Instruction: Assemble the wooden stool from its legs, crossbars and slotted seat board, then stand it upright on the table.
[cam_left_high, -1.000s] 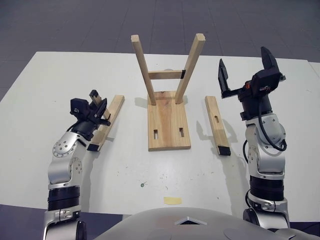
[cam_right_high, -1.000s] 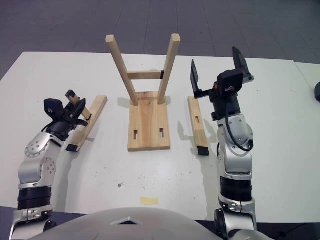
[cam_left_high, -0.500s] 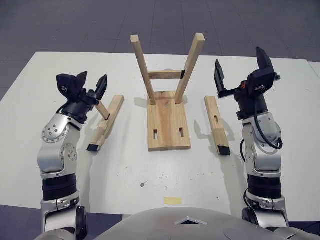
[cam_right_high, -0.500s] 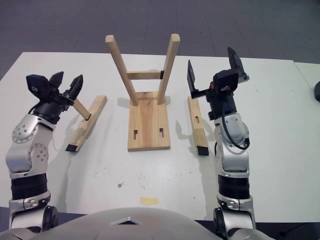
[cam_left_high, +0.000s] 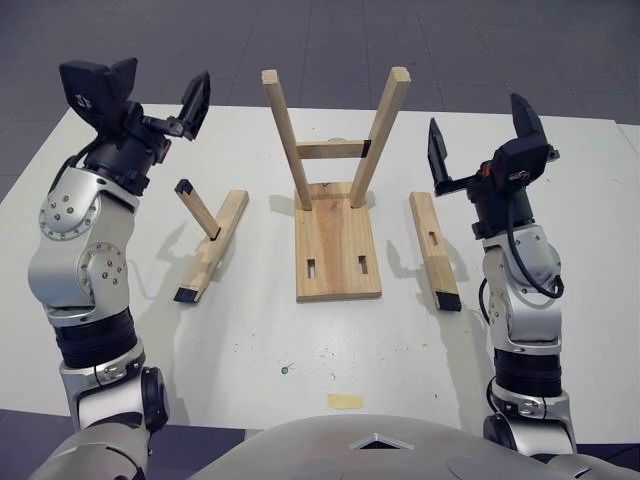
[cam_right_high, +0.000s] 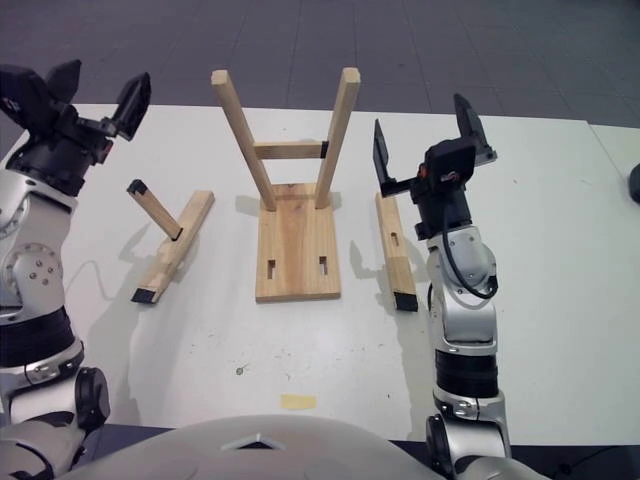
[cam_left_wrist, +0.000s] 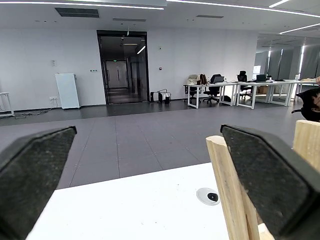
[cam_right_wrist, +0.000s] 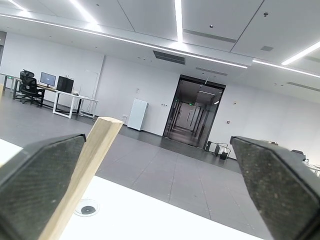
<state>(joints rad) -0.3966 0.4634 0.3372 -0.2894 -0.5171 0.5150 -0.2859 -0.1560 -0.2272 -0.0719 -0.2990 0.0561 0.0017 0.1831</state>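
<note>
The seat board (cam_left_high: 338, 255) lies flat at the frame's centre on the table (cam_left_high: 300, 350). Two standing legs (cam_left_high: 285, 140) rise from its far end, with a crossbar (cam_left_high: 330, 150) between them. The left loose leg (cam_left_high: 215, 240), bearing a tilted short crossbar (cam_left_high: 197, 208), lies left of the board, and the right loose leg (cam_left_high: 432, 245) lies right of it. My left gripper (cam_left_high: 165, 85) hangs at upper left, fingers spread and empty; my right gripper (cam_left_high: 476, 120), right of centre, is spread too

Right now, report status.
Left gripper, right gripper: open, empty. Seat board flat, two legs, crossbar fitted. Left loose leg with crossbar stub, right loose leg. Nothing blocking.
</note>
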